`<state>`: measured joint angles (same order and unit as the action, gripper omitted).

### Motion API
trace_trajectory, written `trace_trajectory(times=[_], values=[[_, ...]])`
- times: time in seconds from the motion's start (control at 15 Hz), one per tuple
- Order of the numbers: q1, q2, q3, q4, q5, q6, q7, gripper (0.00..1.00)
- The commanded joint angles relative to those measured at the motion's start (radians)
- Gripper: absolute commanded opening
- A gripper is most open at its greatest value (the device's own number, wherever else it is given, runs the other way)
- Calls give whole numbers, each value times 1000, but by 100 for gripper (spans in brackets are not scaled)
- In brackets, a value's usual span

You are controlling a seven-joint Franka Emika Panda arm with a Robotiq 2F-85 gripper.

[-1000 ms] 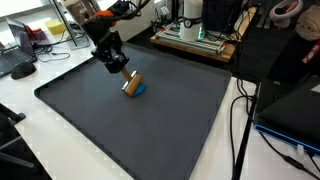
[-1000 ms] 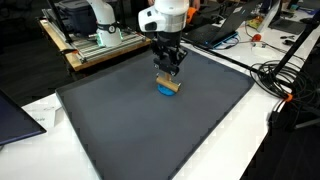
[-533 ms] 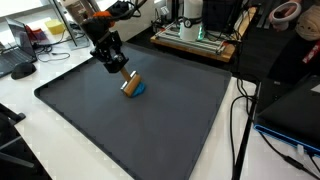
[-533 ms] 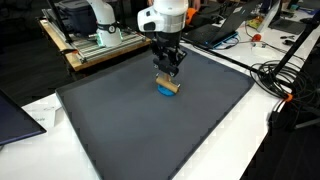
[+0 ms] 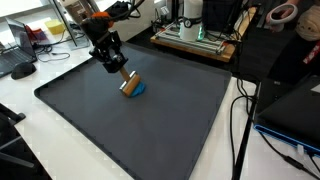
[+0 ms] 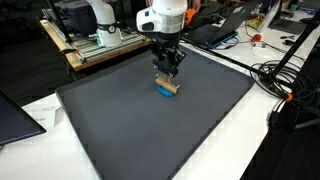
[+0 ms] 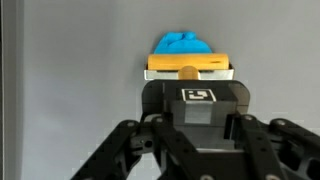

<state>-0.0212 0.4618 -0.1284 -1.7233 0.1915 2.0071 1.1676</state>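
1. Pincer (image 5: pixel 122 72): is hanging upright over the mat, with its tips down at the roller's upper end. In both exterior views the fingers are sitting about half open. They are clasping the roller by its handle.
2. Roller (image 5: pixel 131 84): wooden, is held by its handle in the fingers, tilted, with one side propped on the blue piece. In the wrist view it is showing as a tan bar (image 7: pixel 190 65) just beyond the pincer's body.
3. Blue piece (image 5: pixel 140 90): is sitting just beyond the tips, partly under the roller and touching it; its far edge is peeking out in the wrist view (image 7: pixel 185 45).
4. Mat (image 5: pixel 150 130): dark, is spreading around the pincer on every side and bearing both things.
5. Progress, as a judgement: the pincer is holding the roller. The roller is resting partly on the blue piece, neither lifted clear nor lying flat. Pincer and roller are not yet apart.
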Motion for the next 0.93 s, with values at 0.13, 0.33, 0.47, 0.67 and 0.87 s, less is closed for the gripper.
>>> trace_trajectory(times=[0.13,0.33,0.47,0.67,0.87], values=[[1,95,-35,1,-62,99,54,23],[2,100,-37,4,-65,99,69,23],[3,103,-39,6,-68,98,80,23],[6,107,-43,10,-79,95,102,23],[5,107,-48,7,-84,97,121,23]])
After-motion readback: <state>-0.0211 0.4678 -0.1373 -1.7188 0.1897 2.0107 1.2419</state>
